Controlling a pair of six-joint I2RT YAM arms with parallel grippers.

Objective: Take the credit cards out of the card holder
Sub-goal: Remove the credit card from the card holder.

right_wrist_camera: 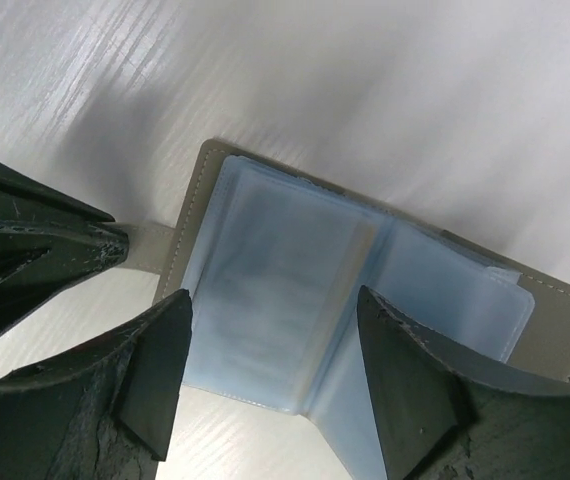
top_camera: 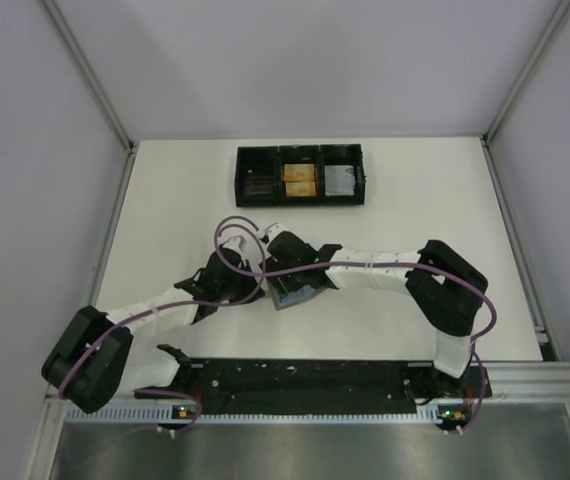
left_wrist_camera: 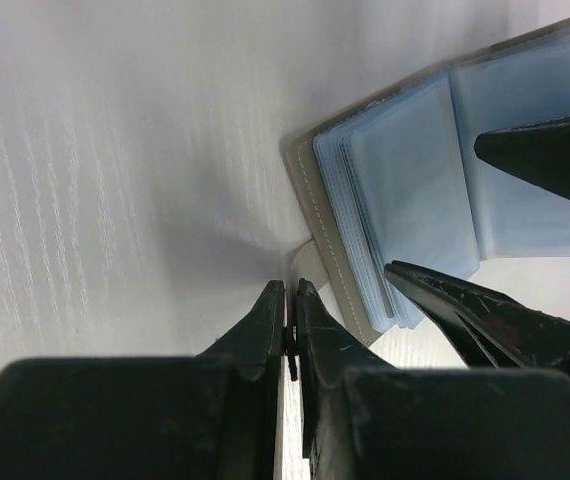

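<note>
Jaws of the left gripper (left_wrist_camera: pixel 290 300) clamp the tab (left_wrist_camera: pixel 307 262) of the card holder (left_wrist_camera: pixel 405 190), lying open mid-table; right gripper (right_wrist_camera: pixel 273 300) gapes over its blue sleeves (right_wrist_camera: pixel 285 260); credit cards seemingly all inside, none removed.

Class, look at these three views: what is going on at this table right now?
The left gripper is shut on the tab of the grey card holder, which lies open on the table. The right gripper hangs open over the holder's light blue sleeves and grips nothing yet.
</note>
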